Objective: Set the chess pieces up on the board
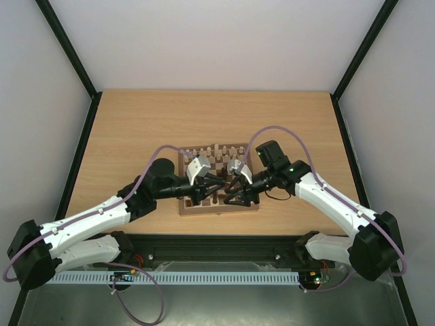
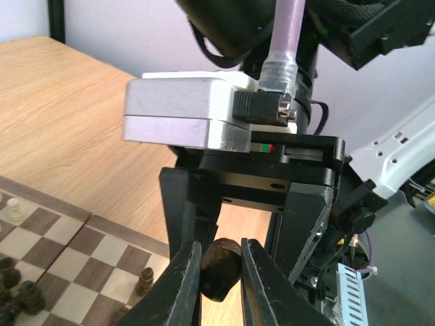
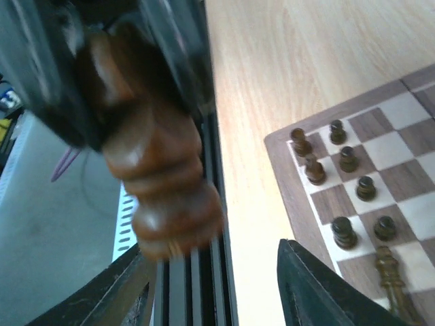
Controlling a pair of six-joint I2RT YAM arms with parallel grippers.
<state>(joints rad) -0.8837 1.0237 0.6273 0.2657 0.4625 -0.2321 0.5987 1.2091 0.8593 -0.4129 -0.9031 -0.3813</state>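
Observation:
Over the board's (image 1: 204, 209) near half my two grippers meet tip to tip. My left gripper (image 2: 221, 282) is shut on a dark brown chess piece (image 2: 219, 266), pinched between both fingers. In the right wrist view that same dark piece (image 3: 160, 183) hangs large and blurred, just above my right gripper (image 3: 217, 288), whose jaws stand open and apart from it. Pale pieces (image 1: 215, 151) line the board's far row. Several dark pieces (image 3: 343, 157) stand at the board's (image 3: 394, 129) corner, and one (image 3: 394, 272) lies on its side. In the top view the left gripper (image 1: 208, 186) and right gripper (image 1: 230, 190) hide the board's middle.
A black rail (image 3: 204, 272) runs along the table's near edge, with a white slotted strip (image 1: 204, 278) below it. Purple cables (image 1: 268, 132) loop over both arms. Black frame posts and white walls close in the wooden table (image 1: 136, 129) on three sides.

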